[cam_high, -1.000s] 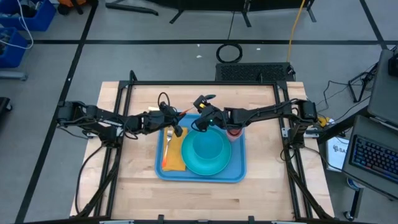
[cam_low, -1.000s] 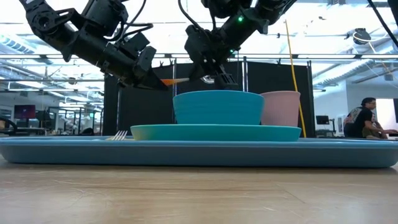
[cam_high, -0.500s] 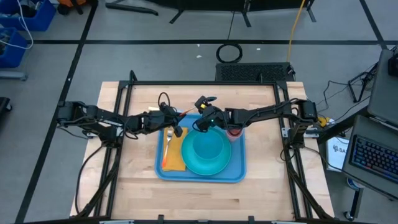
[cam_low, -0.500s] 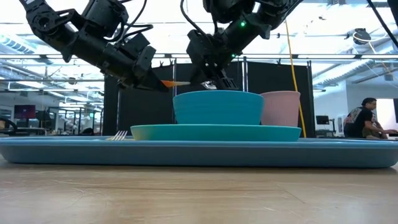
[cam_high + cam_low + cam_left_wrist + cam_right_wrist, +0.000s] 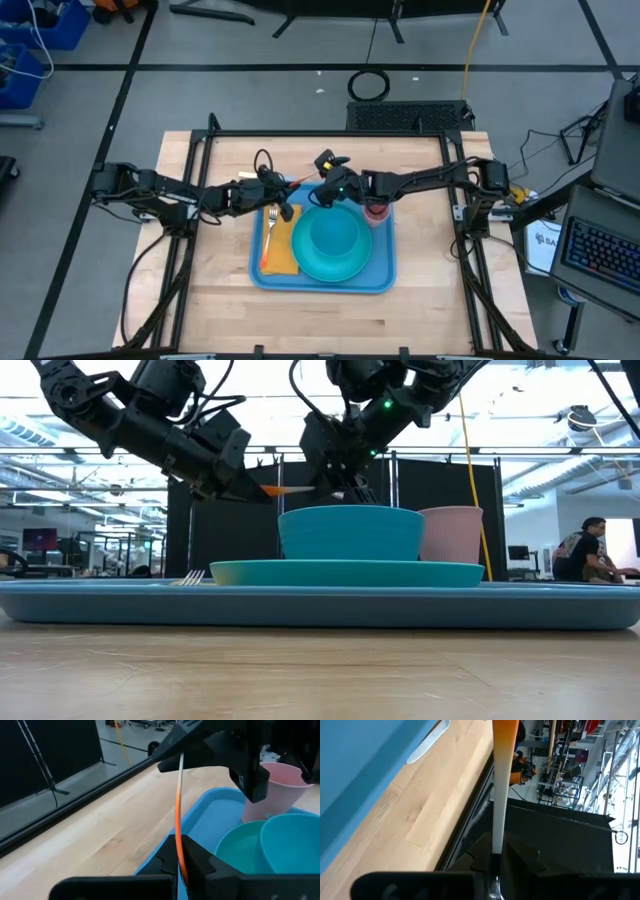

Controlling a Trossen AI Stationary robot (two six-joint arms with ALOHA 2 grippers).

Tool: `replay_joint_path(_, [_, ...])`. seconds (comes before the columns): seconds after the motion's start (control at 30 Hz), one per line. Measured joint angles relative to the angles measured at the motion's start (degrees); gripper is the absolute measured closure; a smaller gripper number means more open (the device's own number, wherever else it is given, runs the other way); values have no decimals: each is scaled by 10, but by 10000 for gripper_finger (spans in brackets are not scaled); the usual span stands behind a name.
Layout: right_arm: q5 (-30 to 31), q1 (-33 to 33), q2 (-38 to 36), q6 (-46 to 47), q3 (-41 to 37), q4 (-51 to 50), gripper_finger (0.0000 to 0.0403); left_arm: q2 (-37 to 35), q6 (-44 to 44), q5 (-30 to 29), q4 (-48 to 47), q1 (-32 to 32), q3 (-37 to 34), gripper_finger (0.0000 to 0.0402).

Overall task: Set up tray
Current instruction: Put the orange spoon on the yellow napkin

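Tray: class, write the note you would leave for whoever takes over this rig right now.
Left gripper: shut on the orange end of a utensil, held in the air over the tray's far edge.
Right gripper: at the utensil's white end.
Done: plate, bowl, cup, napkin and fork are on the tray.
Left: probably set the utensil down on the tray.

Both arms raised mid-table, L pincer clamped, R pincer slightly open.
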Motion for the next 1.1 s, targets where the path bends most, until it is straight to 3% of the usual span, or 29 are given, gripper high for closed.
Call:
replay_joint_path(0.4, [3,-6,0,5,0,27,301,0,-3,-21,-9,0,0,396])
replay_joint_path(0.77, [50,-15,0,14,0,59,223,0,-20,-61,-17,0,0,396])
replay_joint_path(1.1, [80,-15,0,54,0,49,197,0,-35,-116,-23,0,0,396])
